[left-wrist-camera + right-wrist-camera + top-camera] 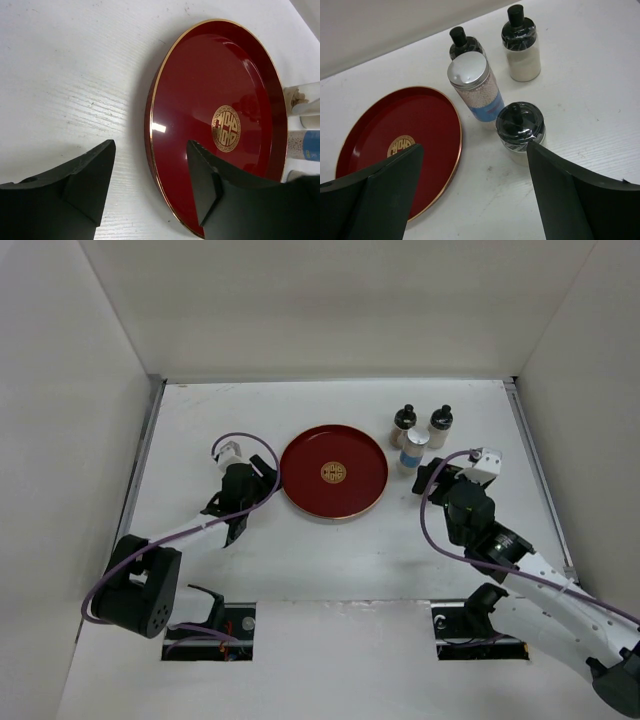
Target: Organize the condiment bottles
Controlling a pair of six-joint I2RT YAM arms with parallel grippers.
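Observation:
Four condiment bottles stand right of the red tray (333,473). Two squat black-capped ones (403,424) (440,424) stand at the back, and a white silver-capped cylinder with a blue label (414,448) stands in front of them. The right wrist view shows these (461,42) (521,45) (472,85), plus a third squat black-capped bottle (521,131) nearest the gripper. My right gripper (442,480) (475,147) is open and empty just short of that bottle. My left gripper (262,480) (150,150) is open and empty, with the tray's left rim (150,125) between its fingers.
White walls close in the table on the left, back and right. The tray (395,145) holds nothing and has a gold emblem in its middle. Purple cables loop off both wrists. Two cut-outs with wiring sit at the near edge by the arm bases.

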